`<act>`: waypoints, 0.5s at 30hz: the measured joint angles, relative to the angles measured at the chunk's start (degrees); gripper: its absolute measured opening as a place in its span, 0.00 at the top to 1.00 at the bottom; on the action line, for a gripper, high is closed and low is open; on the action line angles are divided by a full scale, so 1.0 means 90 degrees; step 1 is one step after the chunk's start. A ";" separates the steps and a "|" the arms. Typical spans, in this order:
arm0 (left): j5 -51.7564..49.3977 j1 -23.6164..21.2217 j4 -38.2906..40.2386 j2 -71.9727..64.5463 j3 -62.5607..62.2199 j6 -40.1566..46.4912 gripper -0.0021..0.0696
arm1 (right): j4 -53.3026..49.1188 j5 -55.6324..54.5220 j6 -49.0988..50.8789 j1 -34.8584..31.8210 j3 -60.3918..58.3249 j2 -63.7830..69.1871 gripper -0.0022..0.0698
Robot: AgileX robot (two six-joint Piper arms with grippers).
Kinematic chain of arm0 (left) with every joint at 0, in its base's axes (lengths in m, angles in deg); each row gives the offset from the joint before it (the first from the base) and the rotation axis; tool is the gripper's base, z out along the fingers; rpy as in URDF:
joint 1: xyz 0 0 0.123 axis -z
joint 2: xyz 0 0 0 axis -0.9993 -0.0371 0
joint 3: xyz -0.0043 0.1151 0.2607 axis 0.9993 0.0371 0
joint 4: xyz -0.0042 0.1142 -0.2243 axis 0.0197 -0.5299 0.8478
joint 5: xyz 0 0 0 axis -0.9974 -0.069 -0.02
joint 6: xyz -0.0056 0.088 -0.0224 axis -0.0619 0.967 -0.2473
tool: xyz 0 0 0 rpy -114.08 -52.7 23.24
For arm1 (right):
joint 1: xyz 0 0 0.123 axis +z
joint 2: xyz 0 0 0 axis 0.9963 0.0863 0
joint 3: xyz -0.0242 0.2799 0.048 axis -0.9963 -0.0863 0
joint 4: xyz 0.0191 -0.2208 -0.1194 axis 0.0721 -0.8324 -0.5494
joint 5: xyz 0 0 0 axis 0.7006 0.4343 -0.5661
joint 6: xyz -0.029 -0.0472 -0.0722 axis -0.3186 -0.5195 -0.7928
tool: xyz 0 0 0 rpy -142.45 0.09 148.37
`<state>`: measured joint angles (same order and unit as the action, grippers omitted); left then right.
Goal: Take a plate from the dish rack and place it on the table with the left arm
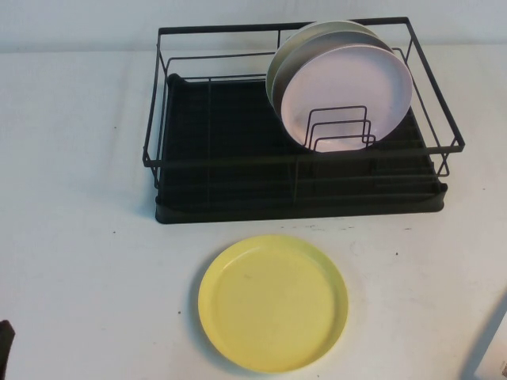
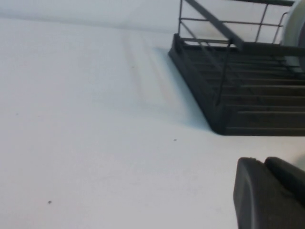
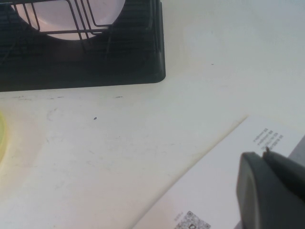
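Observation:
The yellow plate (image 1: 272, 302) lies flat on the white table (image 1: 79, 237), just in front of the black dish rack (image 1: 301, 207); a sliver of it also shows in the right wrist view (image 3: 2, 138). My left gripper (image 2: 261, 161) is shut and empty, low over bare table to the left of the rack's near left corner (image 2: 217, 126). Only a dark tip of it shows at the high view's bottom left corner (image 1: 5, 348), well away from the plate. My right gripper (image 3: 263, 153) is shut and empty near the table's front right.
A pale pink plate (image 1: 348, 87) stands upright in the rack's right half against wire dividers (image 1: 339, 127), with a grey and a pale green plate (image 1: 317, 32) behind it. A white printed sheet (image 3: 224, 181) lies under my right gripper.

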<state>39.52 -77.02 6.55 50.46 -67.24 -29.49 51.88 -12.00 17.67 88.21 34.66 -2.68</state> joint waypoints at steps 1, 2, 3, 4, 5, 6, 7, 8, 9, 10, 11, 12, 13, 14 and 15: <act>-0.0182 -0.0162 -0.0089 0.0103 0.0000 -0.0027 0.97 | 0.0000 0.0000 0.0000 0.0000 0.0000 0.0000 1.00; -0.0381 -0.0327 -0.0163 0.0212 0.0000 -0.0058 0.97 | 0.0000 0.0000 0.0000 0.0000 0.0000 0.0000 1.00; -0.0601 -0.0488 -0.0229 0.0307 0.0000 -0.0072 0.97 | 0.0000 0.0000 0.0000 0.0000 0.0000 0.0000 1.00; -0.0840 -0.0635 -0.0280 0.0438 0.0000 -0.0097 0.97 | 0.0000 0.0000 0.0000 0.0000 0.0000 0.0000 1.00; -0.1097 -0.0763 -0.0339 0.0590 0.0000 -0.0097 0.97 | 0.0000 0.0000 0.0000 0.0000 0.0000 0.0000 1.00; -0.1305 -0.0837 -0.0380 0.0719 0.0000 -0.0108 0.97 | 0.0000 0.0000 0.0000 0.0000 0.0000 0.0000 1.00; -0.1521 -0.0891 -0.0427 0.0838 0.0000 -0.0108 0.97 | 0.0000 0.0000 0.0000 0.0000 0.0000 0.0000 1.00; -0.1678 -0.0921 -0.0476 0.0886 0.0000 -0.0097 0.97 | 0.0000 0.0000 0.0000 0.0000 0.0000 0.0000 1.00; -0.1708 -0.0949 -0.0529 0.0918 0.0000 -0.0061 0.97 | 0.0013 0.0000 0.0000 0.0000 0.0000 0.0000 1.00; -0.1722 -0.0961 -0.0574 0.0929 0.0000 0.0004 0.97 | 0.0013 0.0000 0.0000 0.0000 0.0000 0.0000 1.00; -0.1735 -0.0961 -0.0603 0.0935 0.0000 0.0088 0.97 | 0.0013 0.0000 0.0000 0.0000 0.0000 0.0000 1.00; -0.1735 -0.0961 -0.0616 0.0935 0.0000 0.0146 0.97 | 0.0013 0.0000 0.0000 0.0000 0.0000 0.0000 1.00; -0.1735 -0.0969 -0.0634 0.0935 0.0000 0.0199 0.97 | 0.0013 0.0000 0.0000 0.0000 0.0000 0.0000 1.00; -0.1746 -0.0969 -0.0637 0.0935 0.0000 0.0231 0.97 | 0.0013 0.0000 0.0000 0.0000 0.0000 0.0000 1.00; -0.1746 -0.0969 -0.0637 0.0935 0.0000 0.0246 0.97 | 0.0013 0.0000 0.0000 0.0000 0.0000 0.0000 1.00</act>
<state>23.80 -85.75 0.82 58.88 -67.24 -27.28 52.00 -12.00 17.67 88.21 34.66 -2.68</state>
